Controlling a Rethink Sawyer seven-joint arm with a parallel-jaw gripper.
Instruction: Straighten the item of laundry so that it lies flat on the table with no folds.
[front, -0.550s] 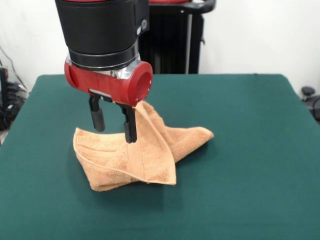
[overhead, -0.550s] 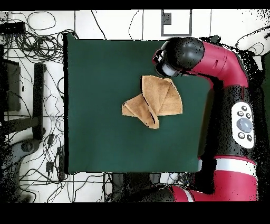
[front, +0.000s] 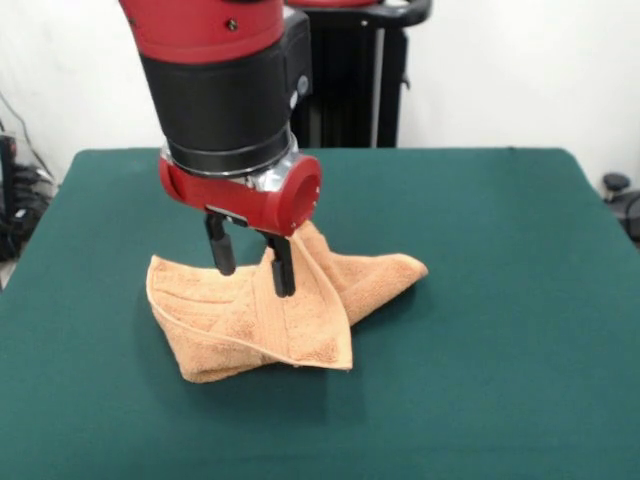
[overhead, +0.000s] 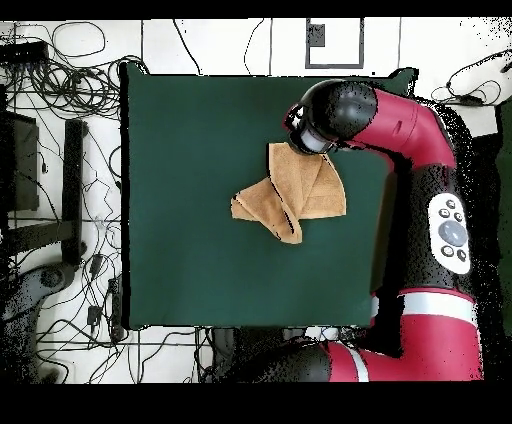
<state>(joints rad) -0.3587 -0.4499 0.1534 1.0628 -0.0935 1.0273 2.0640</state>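
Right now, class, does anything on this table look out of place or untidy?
Yes. The towel is not flat: it lies crumpled near the middle of the table, folded over itself, with one flap overlapping the rest and corners sticking out. The open gripper is right above it, fingers down at the cloth.

Dark green table (front: 500, 300) carries one thing: orange-tan towel (front: 240, 325), crumpled, folded over itself.

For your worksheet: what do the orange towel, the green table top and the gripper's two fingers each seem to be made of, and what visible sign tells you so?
Towel: looks like terry cloth, matte and nubby, with flatter woven bands near its hem; it drapes in soft folds.
Table top: probably felt-like fabric, dark green, even and without shine.
Fingers of the gripper: dark, rigid and smooth; plastic or rubber-coated, hard to tell which.
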